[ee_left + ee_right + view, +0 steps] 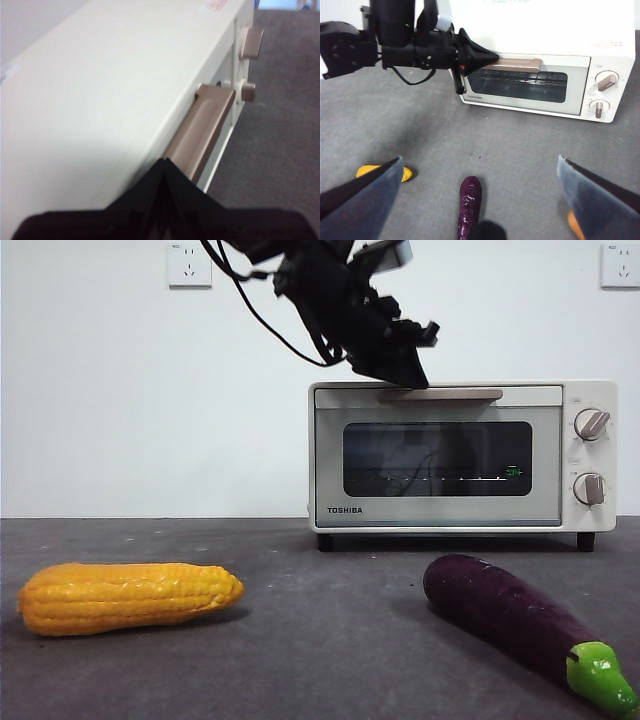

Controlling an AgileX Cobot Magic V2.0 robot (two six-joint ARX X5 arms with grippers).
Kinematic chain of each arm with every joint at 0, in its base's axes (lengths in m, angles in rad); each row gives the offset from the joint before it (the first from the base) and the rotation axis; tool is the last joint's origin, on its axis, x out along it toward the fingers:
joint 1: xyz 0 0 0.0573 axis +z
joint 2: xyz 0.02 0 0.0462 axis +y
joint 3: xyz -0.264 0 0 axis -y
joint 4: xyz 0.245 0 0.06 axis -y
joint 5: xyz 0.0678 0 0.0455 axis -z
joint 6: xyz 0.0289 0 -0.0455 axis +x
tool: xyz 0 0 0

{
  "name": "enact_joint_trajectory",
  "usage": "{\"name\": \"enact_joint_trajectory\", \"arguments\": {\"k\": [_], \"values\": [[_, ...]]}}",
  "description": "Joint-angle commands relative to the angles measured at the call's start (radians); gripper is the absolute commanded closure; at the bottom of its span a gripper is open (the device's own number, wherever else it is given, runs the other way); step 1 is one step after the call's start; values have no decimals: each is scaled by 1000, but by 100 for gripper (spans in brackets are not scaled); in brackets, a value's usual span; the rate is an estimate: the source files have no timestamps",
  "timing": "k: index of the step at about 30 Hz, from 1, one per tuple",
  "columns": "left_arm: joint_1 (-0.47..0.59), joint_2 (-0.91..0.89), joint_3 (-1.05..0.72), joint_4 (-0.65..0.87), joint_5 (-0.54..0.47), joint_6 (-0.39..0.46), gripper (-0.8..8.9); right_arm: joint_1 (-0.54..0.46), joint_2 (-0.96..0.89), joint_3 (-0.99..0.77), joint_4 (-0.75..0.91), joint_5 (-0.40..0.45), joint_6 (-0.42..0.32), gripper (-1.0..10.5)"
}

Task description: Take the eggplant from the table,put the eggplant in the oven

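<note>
The eggplant lies on the table at the front right, green stem cap towards the camera. Behind it stands the cream oven, door closed. My left gripper comes down from above, shut, its tip against the left end of the brown door handle. In the left wrist view the closed left gripper meets that handle beside the oven top. My right gripper hangs open high above the eggplant, facing the oven and the left gripper.
A yellow-orange corn cob lies at the front left of the table, also seen as the corn in the right wrist view. Two round knobs sit on the oven's right side. A white wall with sockets stands behind.
</note>
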Motion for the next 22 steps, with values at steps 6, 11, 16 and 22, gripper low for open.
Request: {"name": "enact_joint_trajectory", "arguments": {"k": [6,11,16,22], "values": [[0,45,1,-26,1,18,820,2,1,2,5,-2,-9,379],[-11,45,1,-55,8,18,820,2,1,2,5,-2,-9,379],[-35,45,1,-99,8,23,820,2,1,2,5,-2,-9,379],[-73,60,1,-119,16,25,820,2,1,2,5,-2,-9,379]]}}
